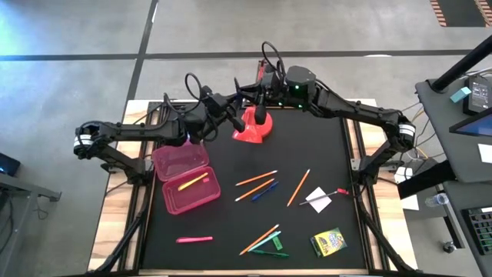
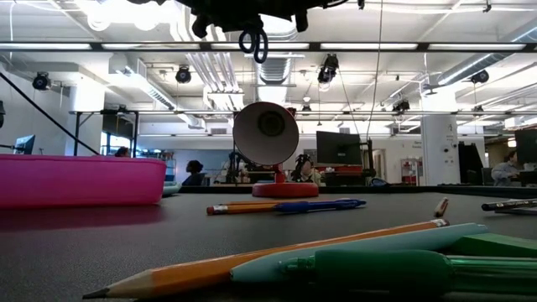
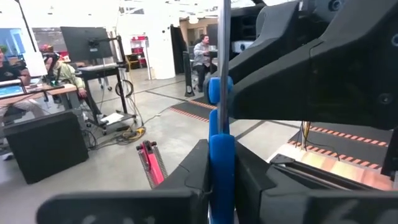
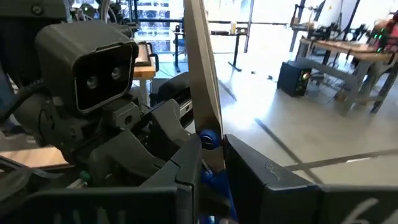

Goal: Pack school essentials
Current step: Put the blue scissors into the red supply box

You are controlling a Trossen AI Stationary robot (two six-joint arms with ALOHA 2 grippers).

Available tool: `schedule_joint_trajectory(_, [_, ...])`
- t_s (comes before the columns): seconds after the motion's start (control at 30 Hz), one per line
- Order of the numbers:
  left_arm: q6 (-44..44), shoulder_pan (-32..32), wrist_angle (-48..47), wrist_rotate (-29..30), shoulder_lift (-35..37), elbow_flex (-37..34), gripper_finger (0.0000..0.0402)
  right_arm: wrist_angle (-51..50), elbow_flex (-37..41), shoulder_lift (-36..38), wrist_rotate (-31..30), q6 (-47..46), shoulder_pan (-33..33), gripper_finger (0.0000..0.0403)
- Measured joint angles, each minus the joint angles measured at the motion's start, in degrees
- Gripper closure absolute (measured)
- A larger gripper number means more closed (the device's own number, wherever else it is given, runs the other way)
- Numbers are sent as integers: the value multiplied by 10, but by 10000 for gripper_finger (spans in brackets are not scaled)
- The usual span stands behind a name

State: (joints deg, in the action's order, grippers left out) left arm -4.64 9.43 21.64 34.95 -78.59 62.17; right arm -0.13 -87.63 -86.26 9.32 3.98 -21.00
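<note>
Closest to the low camera you have an orange pencil (image 2: pixel 277 256) lying against a green pen (image 2: pixel 403 268), at about 6 o'clock on the table (image 1: pixel 338 154).

Going left to right from above:
- The open pink box (image 1: pixel 166 196) sits at 9 o'clock with a yellow highlighter (image 1: pixel 192 181) inside.
- A pink highlighter (image 1: pixel 194 239) lies at 7 o'clock.
- At 12 o'clock, both arms meet above the red desk lamp (image 1: pixel 254 129).
- Your left end effector (image 3: pixel 221 155) is clamped on the blue handle of the scissors (image 3: pixel 221 124), which are held in the air.
- Your right end effector (image 4: pixel 208 155) is closed on their metal blade.
- Two orange pencils and a blue one (image 1: pixel 264 190) lie mid-table.
- The white square (image 1: pixel 319 202) is at 4 o'clock, with a pen across it.
- The crayon box (image 1: pixel 328 241) is at 5 o'clock.
</note>
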Motion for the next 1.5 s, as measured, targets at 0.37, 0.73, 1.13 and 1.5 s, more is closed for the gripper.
schedule_joint_trajectory(0.37, [33,-4,4,-43,1,0,379,-165,-27,43,1,3,-9,255])
schedule_joint_trajectory(0.73, [145,-29,-94,-119,0,-1,380,-340,-30,119,-70,-40,-8,234])
schedule_joint_trajectory(1.13, [239,-75,-267,-228,56,1,379,-511,-30,170,-79,-76,-8,262])
schedule_joint_trajectory(1.5, [344,-106,-533,-316,91,1,378,-604,-29,176,-78,-59,-8,288])
